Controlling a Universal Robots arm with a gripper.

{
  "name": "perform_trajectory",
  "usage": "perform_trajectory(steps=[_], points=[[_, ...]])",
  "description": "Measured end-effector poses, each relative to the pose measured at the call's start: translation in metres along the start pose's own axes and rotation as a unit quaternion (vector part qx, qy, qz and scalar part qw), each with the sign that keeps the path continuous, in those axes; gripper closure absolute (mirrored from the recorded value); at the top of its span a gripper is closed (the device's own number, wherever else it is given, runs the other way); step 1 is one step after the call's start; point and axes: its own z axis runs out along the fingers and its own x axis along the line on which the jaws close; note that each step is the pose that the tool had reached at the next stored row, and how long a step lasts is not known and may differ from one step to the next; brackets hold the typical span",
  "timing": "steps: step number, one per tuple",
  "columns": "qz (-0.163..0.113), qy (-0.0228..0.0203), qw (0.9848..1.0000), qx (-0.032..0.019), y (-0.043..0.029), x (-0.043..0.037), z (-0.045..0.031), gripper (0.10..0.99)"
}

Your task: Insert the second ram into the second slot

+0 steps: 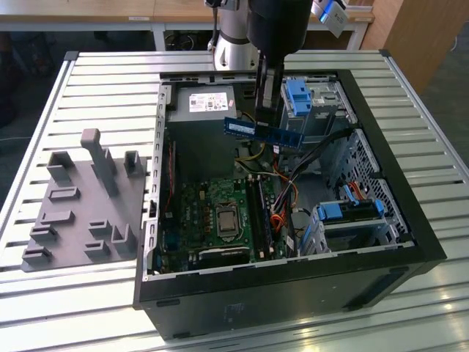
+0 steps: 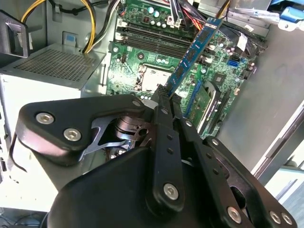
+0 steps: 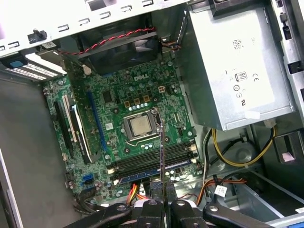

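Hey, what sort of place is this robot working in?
Probably a robotics lab or test bench: an open computer case lies on a slatted metal table, a grey fixture plate beside it, and the gripper holds the second ram above the motherboard.

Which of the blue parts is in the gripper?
The ram, the thin dark-blue stick held in the gripper above the case; the bright-blue tabs sit on the drive bays.

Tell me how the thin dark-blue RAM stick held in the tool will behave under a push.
The thin dark-blue RAM stick is probably stiff: it juts straight from the tool without sagging. It is likely light, since a narrow pinch carries it. It is probably fragile too: it looks blade-thin edge-on in the first wrist view, so sideways force could bend it.
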Motion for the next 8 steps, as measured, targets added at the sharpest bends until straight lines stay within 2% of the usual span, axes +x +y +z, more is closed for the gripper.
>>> perform_trajectory(steps=[8], points=[[0.013, 0.0007, 0.9999, 0.0000, 0.0000, 0.0000, 0.0000, 0.945]])
